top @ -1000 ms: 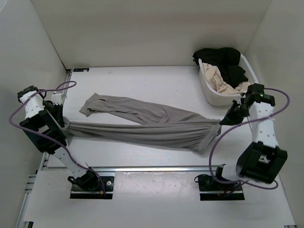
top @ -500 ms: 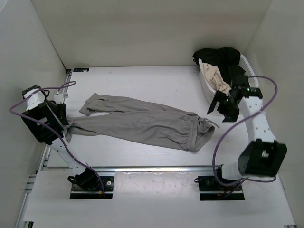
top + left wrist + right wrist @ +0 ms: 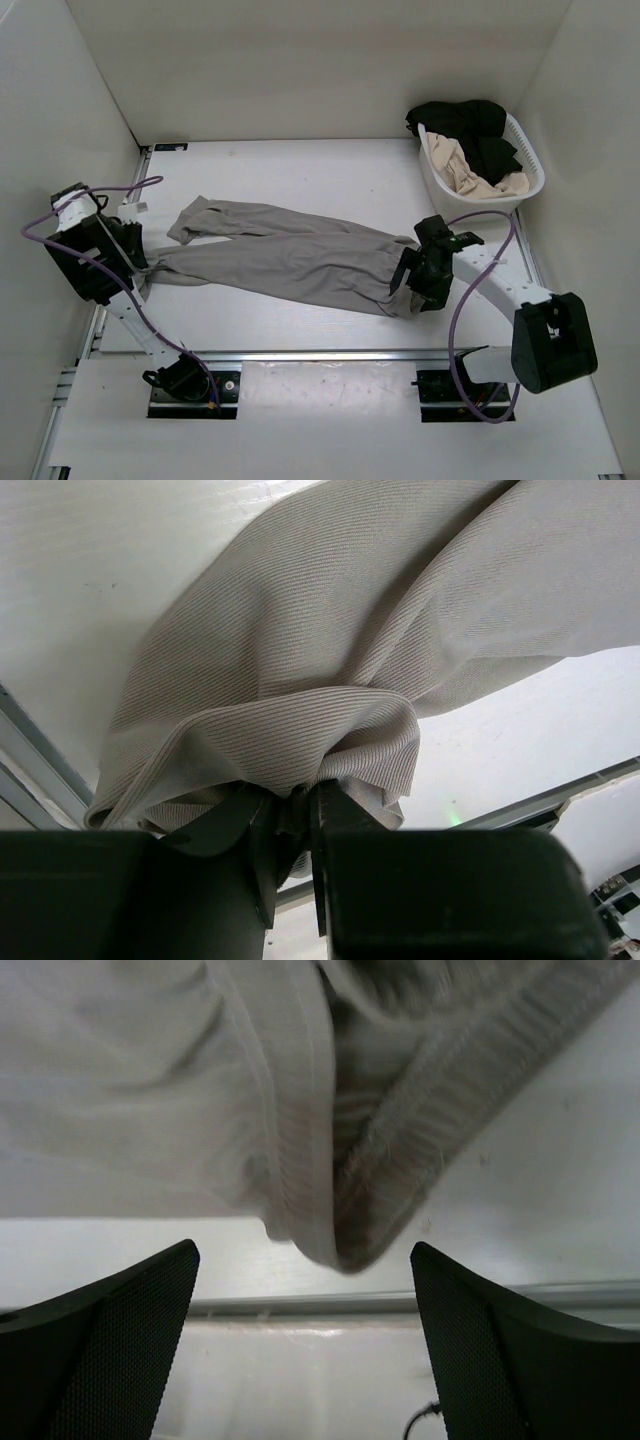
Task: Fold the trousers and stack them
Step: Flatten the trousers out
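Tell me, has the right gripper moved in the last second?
Yes. The right gripper has gone left, away from the basket; it now hangs open over the waist end of the trousers.

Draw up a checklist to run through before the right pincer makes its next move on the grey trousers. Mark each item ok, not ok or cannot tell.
1. Left pincer closed on the trousers: ok, it pinches bunched fabric at a leg end.
2. Right pincer open: ok, jaws wide apart.
3. Waistband lined up between the right pincer's fingers: ok.
4. Right pincer touching the fabric: cannot tell.
5. Trouser legs lying together: not ok, they splay apart toward the left.
6. Basket apart from the right arm: ok.
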Controlling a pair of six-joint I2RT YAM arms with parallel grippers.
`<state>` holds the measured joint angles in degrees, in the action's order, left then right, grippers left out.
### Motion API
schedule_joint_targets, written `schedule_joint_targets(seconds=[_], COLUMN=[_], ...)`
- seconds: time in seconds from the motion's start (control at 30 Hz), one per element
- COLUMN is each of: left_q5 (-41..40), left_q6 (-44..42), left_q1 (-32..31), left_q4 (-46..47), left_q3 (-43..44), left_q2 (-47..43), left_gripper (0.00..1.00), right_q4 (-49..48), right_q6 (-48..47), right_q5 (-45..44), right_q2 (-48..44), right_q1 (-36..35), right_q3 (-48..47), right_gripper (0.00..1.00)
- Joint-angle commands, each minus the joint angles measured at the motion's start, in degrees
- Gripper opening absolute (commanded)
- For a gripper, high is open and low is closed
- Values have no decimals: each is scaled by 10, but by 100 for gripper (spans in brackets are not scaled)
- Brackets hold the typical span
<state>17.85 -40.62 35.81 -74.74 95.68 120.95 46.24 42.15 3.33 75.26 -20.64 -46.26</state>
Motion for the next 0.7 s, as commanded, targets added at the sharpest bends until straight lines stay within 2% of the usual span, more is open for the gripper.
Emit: schedule_joint_targets(seconds=[0.0, 0.03, 0.1, 0.13, 0.17, 0.27, 0.33, 0.4, 0.53, 0.67], left_q5=[11, 11, 11, 11, 4, -1, -1, 7, 21, -22], left_q6=[-1, -1, -1, -1, -1, 5, 12, 20, 34, 55], left_q1=[0, 0, 0, 0, 0, 0, 0, 0, 0, -12], left_q4=[5, 5, 5, 5, 5, 10, 10, 1, 1, 22], left_q3=[-5, -5, -5, -5, -5, 17, 34, 67, 109, 115], left_q2=[-41, -41, -46, -46, -46, -46, -41, -41, -46, -30], left_gripper=[27, 28, 28, 28, 28, 28, 28, 33, 45, 45], right_q4=[-78, -88, -100, -100, -100, -81, -22, 40, 127, 191], right_q6=[36, 36, 29, 29, 29, 22, 16, 16, 3, -38], right_q5=[-33, -33, -28, -22, -8, 11, -8, -23, -23, -14], right_q2=[30, 36, 56, 62, 73, 81, 50, 5, -149, -181], right_q1=[-5, -5, -5, -5, -5, -5, -5, 7, 96, 163], right_q3=[-1, -1, -8, -8, -8, -2, 3, 20, 49, 40], right_gripper=[89, 87, 67, 54, 26, 0, 0, 0, 0, 0])
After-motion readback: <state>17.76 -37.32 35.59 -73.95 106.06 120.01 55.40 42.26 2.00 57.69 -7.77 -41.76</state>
